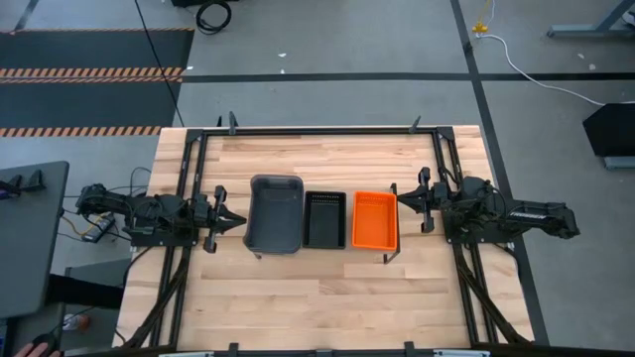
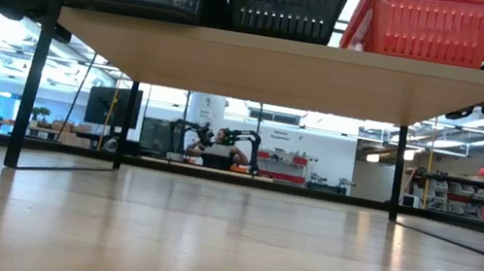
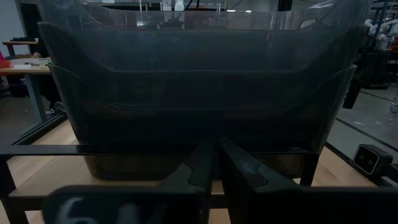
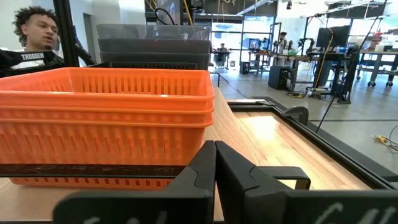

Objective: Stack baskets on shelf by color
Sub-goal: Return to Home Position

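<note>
Over the table (image 1: 327,307), high view: how far is the sort?
— Three one-colour stacks stand side by side: grey baskets (image 1: 276,213), black baskets (image 1: 324,218), orange baskets (image 1: 374,220). The left gripper (image 1: 236,220) and right gripper (image 1: 405,201) flank them, not touching.
Low and wrist views?
— All stacks rest on the shelf (image 2: 273,67). Both grippers' jaws are pressed together, empty. Judged complete; only arm parking remains.

The shelf (image 2: 273,67) stands mid-table (image 1: 298,307). On it three basket stacks sit in a row: left stack (image 1: 276,213), middle stack (image 1: 324,218), right stack (image 1: 374,220). Left claw (image 1: 241,222) and right claw (image 1: 399,201) flank its ends.
</note>
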Controlling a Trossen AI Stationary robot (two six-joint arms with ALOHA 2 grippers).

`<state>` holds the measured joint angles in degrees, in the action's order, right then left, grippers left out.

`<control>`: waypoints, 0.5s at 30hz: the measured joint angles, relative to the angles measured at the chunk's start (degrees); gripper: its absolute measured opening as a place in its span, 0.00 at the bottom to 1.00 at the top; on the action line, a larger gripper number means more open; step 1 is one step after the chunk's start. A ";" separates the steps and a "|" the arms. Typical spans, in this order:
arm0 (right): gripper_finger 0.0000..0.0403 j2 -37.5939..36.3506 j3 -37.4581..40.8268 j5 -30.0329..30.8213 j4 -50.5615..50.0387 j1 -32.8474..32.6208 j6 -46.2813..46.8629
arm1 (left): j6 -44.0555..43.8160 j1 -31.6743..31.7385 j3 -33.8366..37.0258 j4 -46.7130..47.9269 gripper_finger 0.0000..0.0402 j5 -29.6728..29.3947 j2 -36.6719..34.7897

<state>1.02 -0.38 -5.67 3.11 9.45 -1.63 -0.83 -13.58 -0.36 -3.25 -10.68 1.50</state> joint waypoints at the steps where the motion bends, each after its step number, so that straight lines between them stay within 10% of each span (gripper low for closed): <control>1: 0.03 0.00 0.00 -0.02 0.00 0.01 0.00 | 0.01 0.01 0.00 0.00 0.08 0.01 0.00; 15: 0.03 0.00 0.00 -0.02 0.00 0.00 0.00 | 0.00 0.01 0.00 0.00 0.08 -0.02 0.00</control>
